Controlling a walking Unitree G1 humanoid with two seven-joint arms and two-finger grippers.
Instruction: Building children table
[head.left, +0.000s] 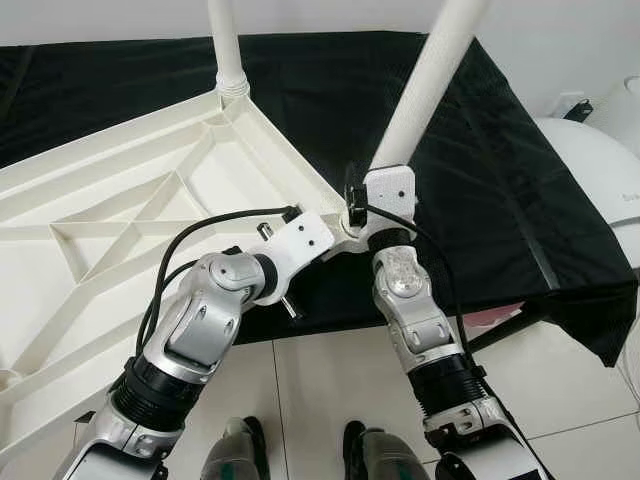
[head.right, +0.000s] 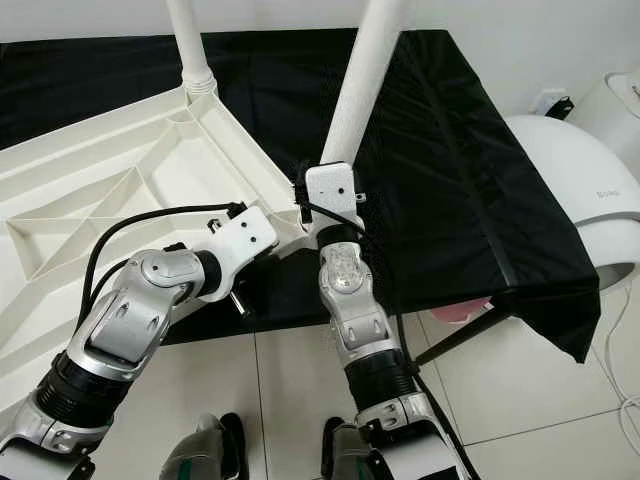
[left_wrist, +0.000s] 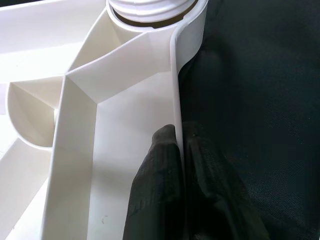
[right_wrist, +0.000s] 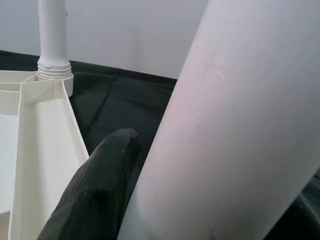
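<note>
A white plastic tabletop (head.left: 110, 160) lies upside down on a black cloth (head.left: 480, 180), its ribs facing up. One white leg (head.left: 226, 45) stands screwed into the far corner socket. A second white leg (head.left: 430, 80) rises tilted from the near corner. My right gripper (right_wrist: 165, 200) is shut on its lower end; one black finger (right_wrist: 100, 185) presses against it. My left gripper (left_wrist: 179, 145) is shut on the tabletop's side rim (left_wrist: 175, 75), one finger on each side, a short way from the socket with the tilted leg (left_wrist: 150, 7).
The cloth-covered table ends just before my arms, and its cloth hangs off the right corner (head.left: 600, 320). A rounded white appliance (head.left: 595, 170) stands to the right. Pale floor tiles (head.left: 320, 380) and my feet (head.left: 235, 455) are below.
</note>
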